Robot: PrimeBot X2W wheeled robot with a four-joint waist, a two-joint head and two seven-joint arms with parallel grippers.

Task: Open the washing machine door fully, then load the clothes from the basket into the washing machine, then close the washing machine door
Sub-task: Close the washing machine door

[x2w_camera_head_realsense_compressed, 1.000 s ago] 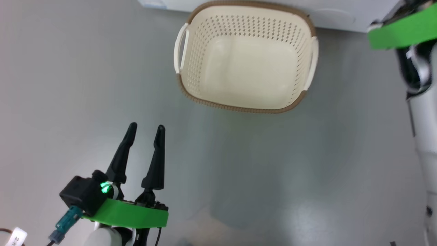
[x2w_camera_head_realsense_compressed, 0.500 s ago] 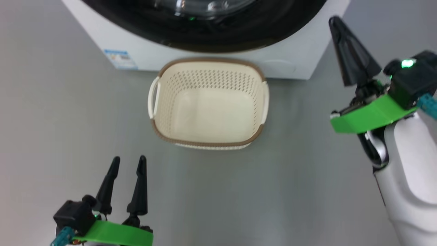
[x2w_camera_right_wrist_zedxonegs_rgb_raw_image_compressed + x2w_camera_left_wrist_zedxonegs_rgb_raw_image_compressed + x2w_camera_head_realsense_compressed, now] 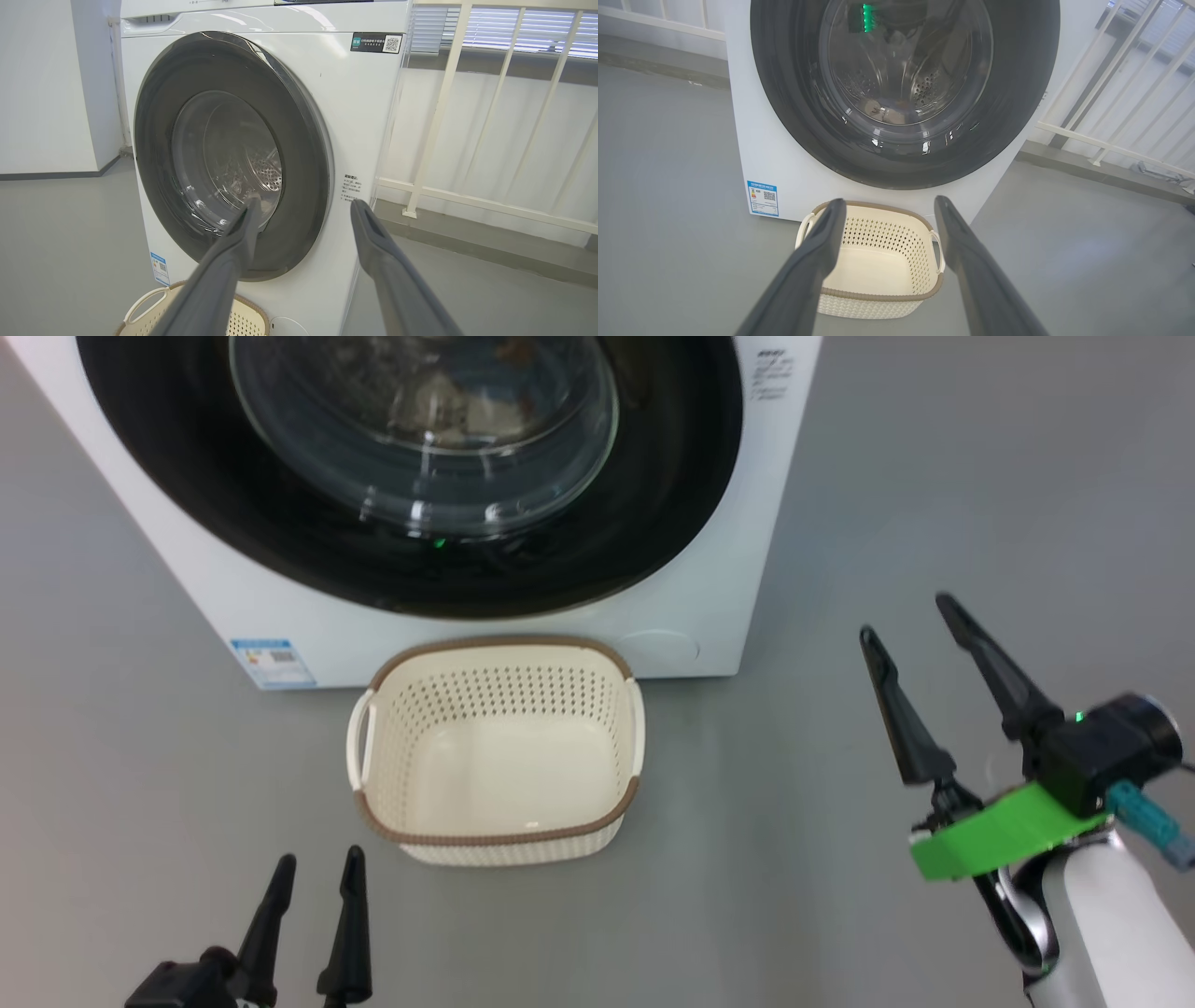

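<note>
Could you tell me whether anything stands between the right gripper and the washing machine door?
Nothing visible does. The right gripper, open, faces the washing machine door across bare floor; the basket sits low beneath the door, off that line.

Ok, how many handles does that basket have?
2: the left handle and the right handle, one on each short side of the basket. None seems hidden.

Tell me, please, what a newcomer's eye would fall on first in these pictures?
The washing machine door, glossy black around bulging glass, fills the head view's top, shut. Before it stands the empty basket. The left end effector and right end effector flank it, open.
</note>
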